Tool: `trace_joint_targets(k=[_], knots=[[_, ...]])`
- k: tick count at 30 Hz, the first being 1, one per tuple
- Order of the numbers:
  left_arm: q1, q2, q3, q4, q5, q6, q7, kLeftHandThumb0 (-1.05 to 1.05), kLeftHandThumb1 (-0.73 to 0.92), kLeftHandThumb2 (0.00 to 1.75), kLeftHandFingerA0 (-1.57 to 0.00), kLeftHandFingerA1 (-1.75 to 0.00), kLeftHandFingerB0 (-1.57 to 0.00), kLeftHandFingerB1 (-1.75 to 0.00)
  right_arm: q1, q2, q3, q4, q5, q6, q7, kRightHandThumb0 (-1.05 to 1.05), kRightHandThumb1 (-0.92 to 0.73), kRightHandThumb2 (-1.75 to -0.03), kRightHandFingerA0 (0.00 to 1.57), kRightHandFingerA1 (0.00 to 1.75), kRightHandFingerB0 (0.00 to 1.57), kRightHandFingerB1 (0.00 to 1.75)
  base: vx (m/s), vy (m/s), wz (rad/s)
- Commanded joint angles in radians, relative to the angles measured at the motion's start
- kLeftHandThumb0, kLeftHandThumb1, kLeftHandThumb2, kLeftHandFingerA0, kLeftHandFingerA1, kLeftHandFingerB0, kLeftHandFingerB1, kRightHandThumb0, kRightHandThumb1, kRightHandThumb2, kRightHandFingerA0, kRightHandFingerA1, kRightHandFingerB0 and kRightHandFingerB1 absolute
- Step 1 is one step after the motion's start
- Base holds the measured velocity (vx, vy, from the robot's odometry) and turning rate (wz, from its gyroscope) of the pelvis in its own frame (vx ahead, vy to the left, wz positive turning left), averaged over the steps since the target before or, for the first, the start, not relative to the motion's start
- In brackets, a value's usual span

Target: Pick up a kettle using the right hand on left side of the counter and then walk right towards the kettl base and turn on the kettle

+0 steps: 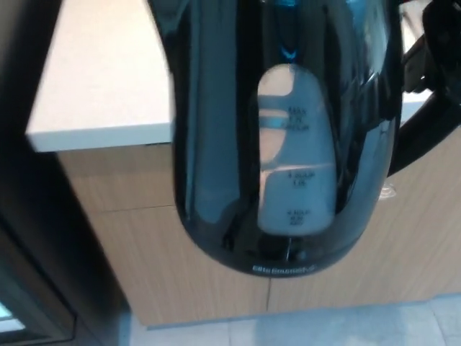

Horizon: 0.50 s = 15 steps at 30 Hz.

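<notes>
A pale bench (108,79) top fills the upper left of the head view, its front edge running across at a slight slant, with light wood cabinet fronts (144,252) below it and a thin vertical seam between two doors near the middle. A dark upright surface (29,238) borders the bench on the picture's left, and a strip of grey floor (346,324) shows along the bottom. The black kettle (216,144) hangs very close to the camera, held up in the air in front of the bench edge and covering most of the middle of the frame. Its glossy body carries a translucent water-level window (295,151) with faint printed markings, and small lettering runs along its lower rim. The kettle's dark handle (425,137) curves off to the picture's right. There the right hand (439,50) shows only as a blurred black shape at the upper right edge, at the handle; I cannot tell how its fingers sit. A small shiny cabinet knob (389,192) peeks out just beside the kettle's right flank
</notes>
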Motion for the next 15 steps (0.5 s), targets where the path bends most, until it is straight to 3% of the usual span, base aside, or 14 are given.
trace_joint_targets(k=[1, 2, 3, 10, 12, 15], knots=[[0.009, 0.016, 0.001, -0.006, 0.012, -0.054, 0.011, 0.24, 0.46, 1.01, -0.90, -0.96, -0.82, -0.86, -0.002, -0.006, -0.008, 0.005, 0.027, -0.131, -0.013, -0.25, -0.58, -1.32, 1.04, 1.75, 0.77, 1.71, 0.01, -0.108, -0.03], [0.009, 0.016, 0.001, -0.006, 0.012, -0.054, 0.011, 0.24, 0.46, 1.01, -0.90, -0.96, -0.82, -0.86, -0.001, -0.008, -0.006, 0.005, 0.029, -0.133, -0.014, -0.25, -0.58, -1.32, 1.04, 1.75, 0.77, 1.71, 0.00, 0.000, 0.00], [0.005, 0.013, 0.006, 0.012, 0.006, -0.056, 0.007, 0.09, 0.51, 0.83, -0.91, -0.95, -0.83, -0.84, 0.000, -0.013, -0.005, 0.016, 0.012, -0.131, 0.001, -0.24, -0.58, -1.31, 1.03, 1.75, 0.76, 1.73, 0.00, 0.000, 0.00], [0.000, 0.006, 0.026, 0.018, -0.014, -0.054, -0.013, 0.15, 0.51, 0.86, -0.90, -0.95, -0.82, -0.84, -0.002, -0.020, -0.003, 0.031, 0.007, -0.152, 0.010, -0.26, -0.56, -1.32, 1.01, 1.75, 0.74, 1.70, 0.03, 0.091, 0.06], [-0.009, 0.008, 0.023, 0.035, -0.005, -0.050, -0.008, 0.08, 0.52, 0.78, -0.91, -0.94, -0.83, -0.84, -0.003, -0.027, -0.004, 0.034, -0.006, -0.156, 0.018, -0.27, -0.57, -1.31, 1.02, 1.75, 0.75, 1.70, 0.07, 0.172, -0.17], [-0.028, 0.014, 0.026, 0.057, -0.003, -0.046, -0.005, 0.13, 0.48, 0.84, -0.93, -0.95, -0.83, -0.83, -0.002, -0.032, -0.006, 0.039, -0.013, -0.162, 0.028, -0.26, -0.56, -1.32, 1.01, 1.75, 0.75, 1.71, -0.01, 0.053, 0.04]])
